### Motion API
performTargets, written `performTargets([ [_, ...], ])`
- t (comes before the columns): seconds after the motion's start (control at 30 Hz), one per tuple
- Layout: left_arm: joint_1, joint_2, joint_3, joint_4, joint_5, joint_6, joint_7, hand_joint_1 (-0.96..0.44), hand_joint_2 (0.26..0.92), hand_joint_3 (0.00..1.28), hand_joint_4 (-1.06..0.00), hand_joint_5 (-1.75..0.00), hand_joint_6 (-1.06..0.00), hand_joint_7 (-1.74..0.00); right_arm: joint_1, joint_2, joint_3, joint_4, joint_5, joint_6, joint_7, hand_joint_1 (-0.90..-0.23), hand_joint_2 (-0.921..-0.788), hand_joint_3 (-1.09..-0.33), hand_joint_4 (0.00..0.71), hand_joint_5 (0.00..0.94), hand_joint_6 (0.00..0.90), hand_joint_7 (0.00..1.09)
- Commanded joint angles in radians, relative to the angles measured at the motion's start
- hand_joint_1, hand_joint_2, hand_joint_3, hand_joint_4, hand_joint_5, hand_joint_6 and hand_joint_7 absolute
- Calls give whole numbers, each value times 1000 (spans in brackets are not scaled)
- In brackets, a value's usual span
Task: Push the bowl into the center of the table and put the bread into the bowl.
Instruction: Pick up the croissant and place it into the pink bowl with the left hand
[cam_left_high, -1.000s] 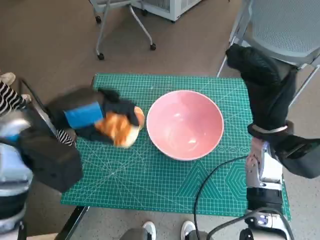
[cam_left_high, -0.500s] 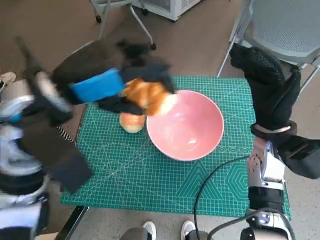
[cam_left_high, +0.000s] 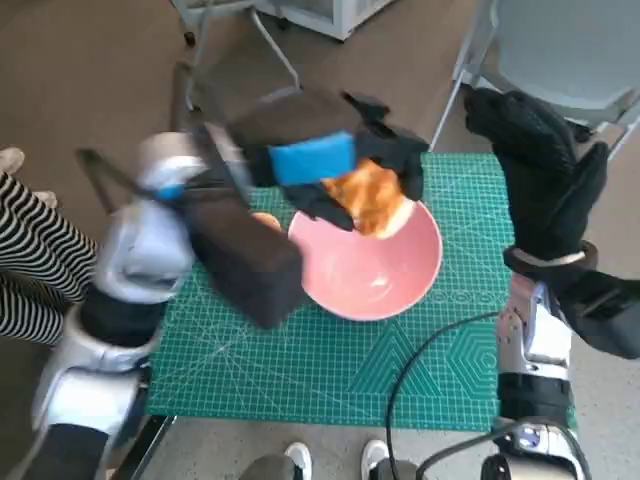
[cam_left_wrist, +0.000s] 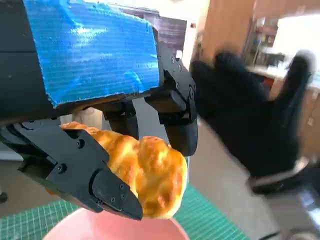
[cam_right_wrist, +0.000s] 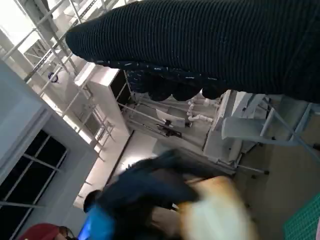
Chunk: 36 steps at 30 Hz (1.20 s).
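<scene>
one relation: bread (cam_left_high: 372, 198) hangs just above the far rim of the bowl (cam_left_high: 366, 262), bowl below it
left hand (cam_left_high: 330, 165): fingers (cam_left_wrist: 90, 172) clamped round bread
right hand (cam_left_high: 540, 175): raised beside table (cam_left_high: 300, 370), fingers spread, empty
bowl: mid-table

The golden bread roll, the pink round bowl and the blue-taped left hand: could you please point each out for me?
golden bread roll (cam_left_high: 372, 197), head view, on its browned crust.
pink round bowl (cam_left_high: 365, 275), head view, on its bare inner wall.
blue-taped left hand (cam_left_high: 315, 160), head view, on the blue tape over its back.
</scene>
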Motion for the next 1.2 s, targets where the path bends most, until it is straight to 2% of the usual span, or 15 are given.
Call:
performTargets([
  [0.03,-39,-45,-41,125,68,-18,57,-1,862,138,-779,-1087,-629,-1159,29,-9,-5,-12,-5,13,-11,-680,-921,-635,151,0,-1,586],
  [0.17,-55,-76,-59,229,92,-36,80,-1,877,123,-758,-1081,-613,-1201,35,-10,-6,-21,-11,13,-17,-668,-921,-647,149,0,-1,584],
  [0.3,-67,-102,-62,311,85,-23,66,-1,898,106,-697,-1216,-631,-1110,41,-13,-6,-27,-15,13,-22,-666,-921,-652,148,0,1,586],
  [0.37,-63,-109,-58,321,70,9,33,-1,909,146,-634,-1231,-551,-1237,44,-14,-7,-30,-16,14,-24,-665,-921,-654,148,0,2,587],
  [0.4,-61,-112,-57,324,63,24,17,-13,891,147,-566,-1122,-483,-1158,45,-15,-7,-31,-17,14,-25,-665,-921,-655,147,0,1,587],
  [0.5,-51,-115,-53,317,36,95,-62,-54,813,134,-327,-441,-234,-708,49,-17,-7,-37,-18,15,-29,-665,-921,-658,142,0,0,588],
  [0.53,-49,-112,-53,307,31,126,-92,-57,805,130,-296,-365,-204,-661,49,-18,-8,-37,-19,16,-31,-665,-921,-658,141,0,0,588],
  [0.57,-46,-110,-54,298,29,147,-111,-76,784,120,-218,-236,-139,-581,50,-19,-8,-38,-20,16,-32,-665,-921,-660,139,0,0,588],
  [0.63,-44,-104,-56,277,30,186,-144,-105,760,107,-141,-122,-77,-508,50,-20,-8,-41,-21,18,-35,-664,-921,-663,138,0,0,590],
  [0.87,-14,-65,-37,185,30,233,-185,-231,726,77,-20,-9,-11,-395,52,-21,-4,-48,-23,21,-45,-661,-921,-666,134,0,-1,594],
  [1.07,40,9,38,74,-31,205,-189,-295,726,65,-2,0,-6,-368,55,-20,0,-50,-27,17,-52,-658,-921,-669,135,1,-1,596],
  [1.2,64,76,97,-3,-73,189,-201,-285,739,37,0,1,-40,-275,57,-22,1,-51,-26,16,-54,-656,-921,-671,135,1,-1,596],
])
